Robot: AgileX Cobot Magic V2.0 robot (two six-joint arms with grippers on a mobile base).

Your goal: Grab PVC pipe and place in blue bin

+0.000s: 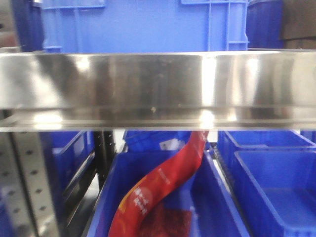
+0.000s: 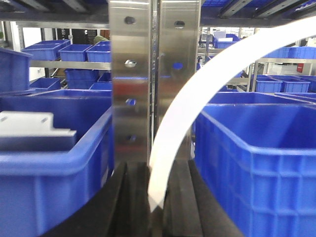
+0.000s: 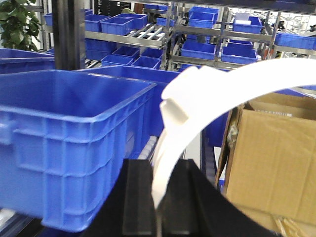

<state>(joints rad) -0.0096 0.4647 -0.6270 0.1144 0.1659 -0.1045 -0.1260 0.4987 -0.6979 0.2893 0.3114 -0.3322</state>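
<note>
The PVC pipe [image 2: 197, 94], a smooth flat white strip, rises from between the closed black jaws of the left gripper [image 2: 158, 212] and arches up to the right beside a deep, open blue bin [image 2: 256, 158], while the right gripper [image 3: 159, 212] pinches a second white strip [image 3: 207, 98] bearing a ridged lug.

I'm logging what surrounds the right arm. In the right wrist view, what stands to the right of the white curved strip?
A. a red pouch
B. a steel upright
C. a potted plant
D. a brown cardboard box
D: a brown cardboard box stands right of the white strip at the right gripper, while a blue bin sits on its left.
</note>
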